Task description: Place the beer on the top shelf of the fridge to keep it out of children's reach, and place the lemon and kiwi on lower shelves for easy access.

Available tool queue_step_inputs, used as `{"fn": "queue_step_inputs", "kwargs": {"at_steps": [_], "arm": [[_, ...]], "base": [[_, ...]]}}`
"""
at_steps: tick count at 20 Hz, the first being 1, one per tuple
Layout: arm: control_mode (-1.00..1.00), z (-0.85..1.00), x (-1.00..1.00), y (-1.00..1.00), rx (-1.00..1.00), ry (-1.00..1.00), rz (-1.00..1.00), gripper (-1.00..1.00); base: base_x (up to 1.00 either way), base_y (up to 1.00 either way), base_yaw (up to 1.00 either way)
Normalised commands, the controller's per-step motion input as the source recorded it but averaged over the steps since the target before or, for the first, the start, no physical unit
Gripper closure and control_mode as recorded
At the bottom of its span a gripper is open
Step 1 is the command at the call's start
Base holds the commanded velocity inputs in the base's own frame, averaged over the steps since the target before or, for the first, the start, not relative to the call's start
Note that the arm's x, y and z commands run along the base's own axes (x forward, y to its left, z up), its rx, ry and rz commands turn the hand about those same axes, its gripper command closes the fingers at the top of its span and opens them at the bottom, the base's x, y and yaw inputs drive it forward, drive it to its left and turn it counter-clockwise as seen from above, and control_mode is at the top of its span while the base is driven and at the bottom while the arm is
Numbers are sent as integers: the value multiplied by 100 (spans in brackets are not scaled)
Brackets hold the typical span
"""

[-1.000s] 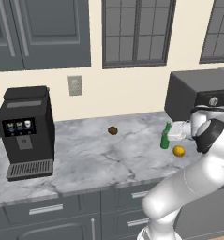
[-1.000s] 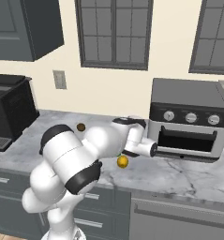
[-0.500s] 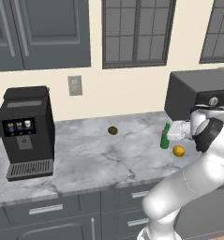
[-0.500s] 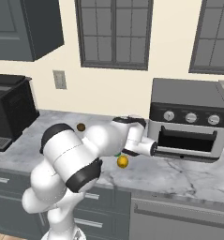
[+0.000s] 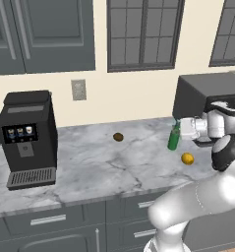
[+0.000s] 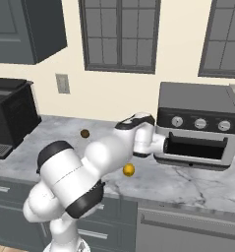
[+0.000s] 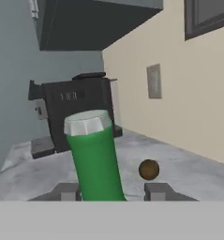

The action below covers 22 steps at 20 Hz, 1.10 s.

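You are on the first step: your open claw (image 7: 112, 191) is round the beer (image 5: 174, 138) standing upright on the tabletop (image 5: 89, 162) before the toaster oven (image 5: 207, 96), so next grip it, lift it straight up, clear of the lemon (image 5: 187, 158), and head for the fridge's top shelf.
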Motion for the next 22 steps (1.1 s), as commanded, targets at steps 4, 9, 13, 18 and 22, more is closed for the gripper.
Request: {"fn": "queue_step_inputs", "kwargs": {"at_steps": [4, 9, 13, 18, 22], "arm": [[-100, 99, -58, 76, -2, 0, 6, 100], [-100, 76, -85, 98, -8, 0, 0, 100], [-100, 69, -88, 98, -7, -2, 0, 100], [-100, 55, -58, 58, -9, -7, -4, 100], [-100, 46, -45, 11, -2, -9, -6, 100]], "base": [[0, 0, 0], [0, 0, 0], [0, 0, 0], [0, 0, 0], [0, 0, 0]]}}
